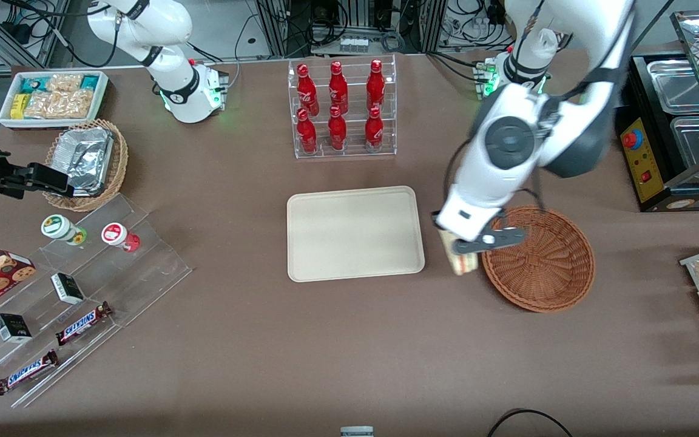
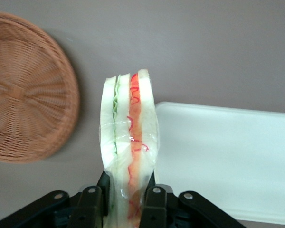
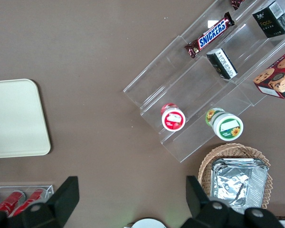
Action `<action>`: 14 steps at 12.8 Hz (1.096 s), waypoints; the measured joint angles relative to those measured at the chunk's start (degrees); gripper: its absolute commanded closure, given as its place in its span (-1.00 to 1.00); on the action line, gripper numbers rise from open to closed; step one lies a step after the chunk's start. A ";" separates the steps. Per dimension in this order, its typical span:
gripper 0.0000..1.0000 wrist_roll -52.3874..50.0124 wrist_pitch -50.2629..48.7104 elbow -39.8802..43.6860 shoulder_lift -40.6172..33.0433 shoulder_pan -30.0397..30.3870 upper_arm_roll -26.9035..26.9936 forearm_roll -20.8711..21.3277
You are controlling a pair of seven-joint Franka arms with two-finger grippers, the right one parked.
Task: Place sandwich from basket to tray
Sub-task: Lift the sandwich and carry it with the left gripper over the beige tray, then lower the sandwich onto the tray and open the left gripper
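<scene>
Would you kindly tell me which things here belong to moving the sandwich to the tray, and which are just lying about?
For the job:
- sandwich, clamped in the hand, between basket and tray
- basket
- tray

Just lying about:
- red bottles in their clear rack
- foil container in a lighter basket
- chocolate bars
- bin of snack packets
</scene>
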 measured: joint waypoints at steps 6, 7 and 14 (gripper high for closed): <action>0.39 -4.88 3.60 9.45 13.63 -10.53 0.03 0.00; 0.39 -5.32 4.99 9.84 14.99 -11.54 0.03 0.00; 0.39 -9.23 10.53 10.09 21.05 -15.87 0.04 0.00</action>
